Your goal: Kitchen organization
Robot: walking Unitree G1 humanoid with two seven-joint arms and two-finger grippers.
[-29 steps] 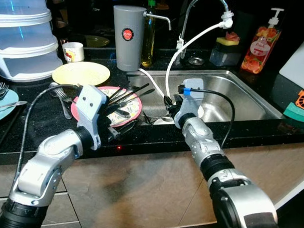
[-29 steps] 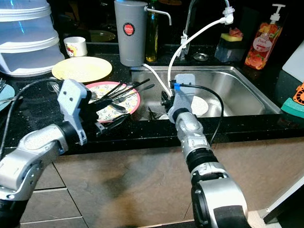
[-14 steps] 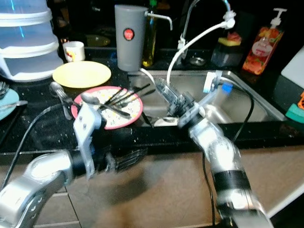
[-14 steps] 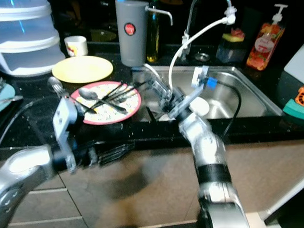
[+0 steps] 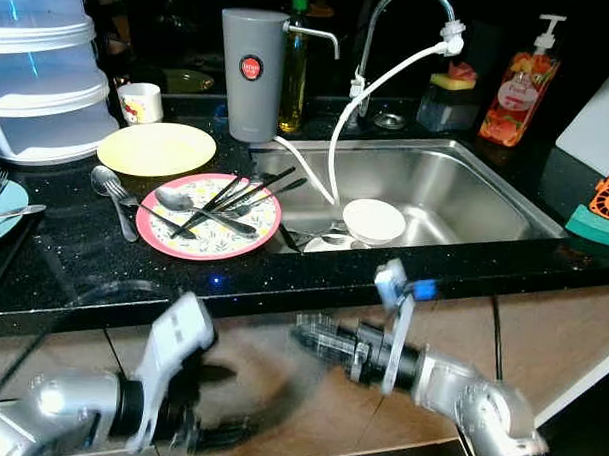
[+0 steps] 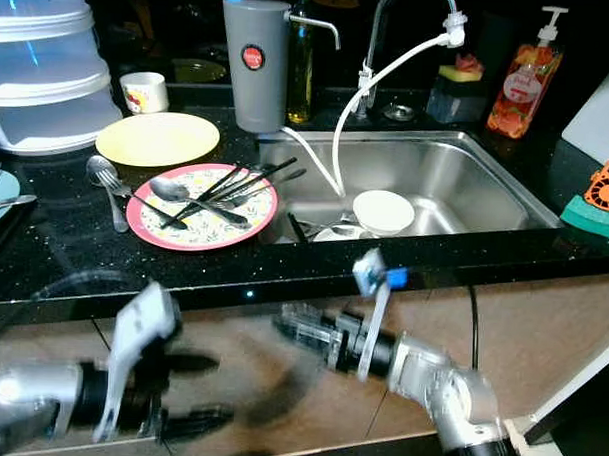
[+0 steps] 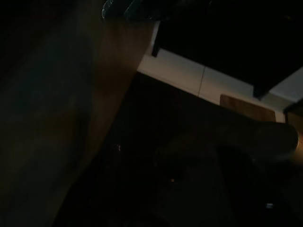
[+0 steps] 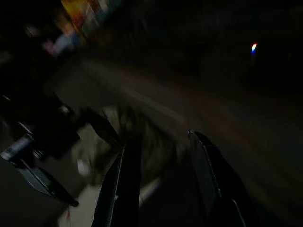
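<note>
Both arms have dropped below the desk (image 5: 74,250), empty: right pincer (image 8: 163,156) parted, left pincer (image 5: 222,435) unclear, cutlery left on the pink plate (image 5: 179,239).

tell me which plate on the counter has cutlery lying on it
The pink-rimmed patterned plate, nearest the sink, carries a spoon and dark utensils. The plain yellow plate behind it is bare.

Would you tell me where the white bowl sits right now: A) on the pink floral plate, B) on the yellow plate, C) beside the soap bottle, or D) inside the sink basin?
D: the white bowl rests inside the steel sink, near its front wall.
</note>
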